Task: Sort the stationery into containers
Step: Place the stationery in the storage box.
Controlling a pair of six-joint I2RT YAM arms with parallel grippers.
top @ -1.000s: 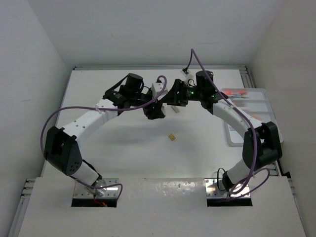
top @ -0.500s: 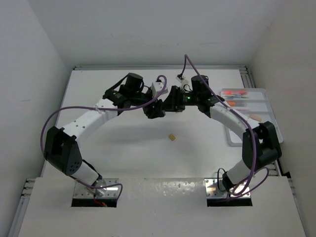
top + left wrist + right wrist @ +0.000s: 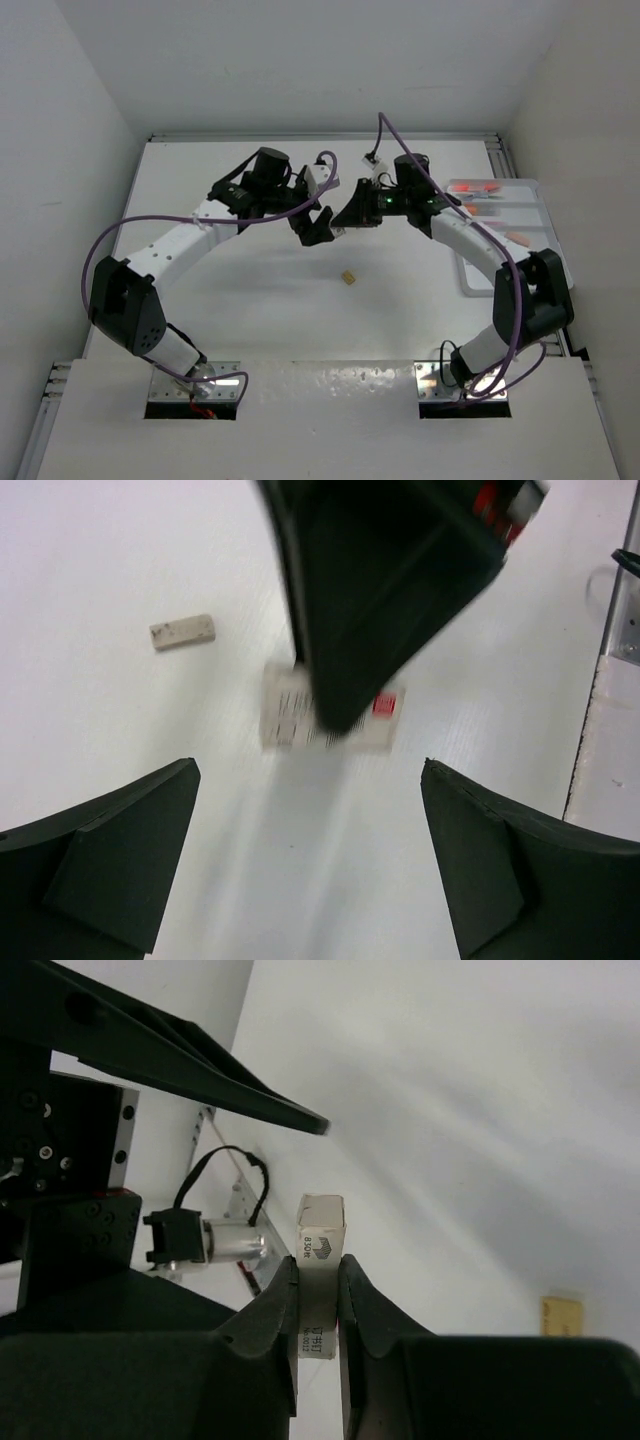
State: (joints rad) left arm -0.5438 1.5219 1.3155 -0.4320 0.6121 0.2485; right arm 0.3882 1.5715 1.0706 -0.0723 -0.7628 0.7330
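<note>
The white table (image 3: 250, 290) carries the white divided tray (image 3: 528, 208) at its right edge, with thin orange-red pens (image 3: 474, 187) lying in a far compartment. The two arms arch inward and meet over the middle of the table, well apart from the tray.

The left gripper (image 3: 307, 770) has its jaws spread wide and holds nothing. The right gripper (image 3: 318, 1265) is pinched narrow on a white paper-sleeved eraser (image 3: 322, 1222), which sits between its pads with an end poking out on either side, so its long axis runs across the fingers. In the left wrist view the same eraser lies crosswise in the gap between the spread left fingers, touching neither.

The next move likely turns on this: the eraser is in the right gripper's hold, and the tray lies off to that arm's own right, so the right arm is the nearer one. Carrying it there probably means swinging outward, clear of the left fingers just beside it.

A small tan block (image 3: 347, 277) rests loose on the table, nearer the bases than both grippers and untouched — it seems one of the items not yet sorted.
</note>
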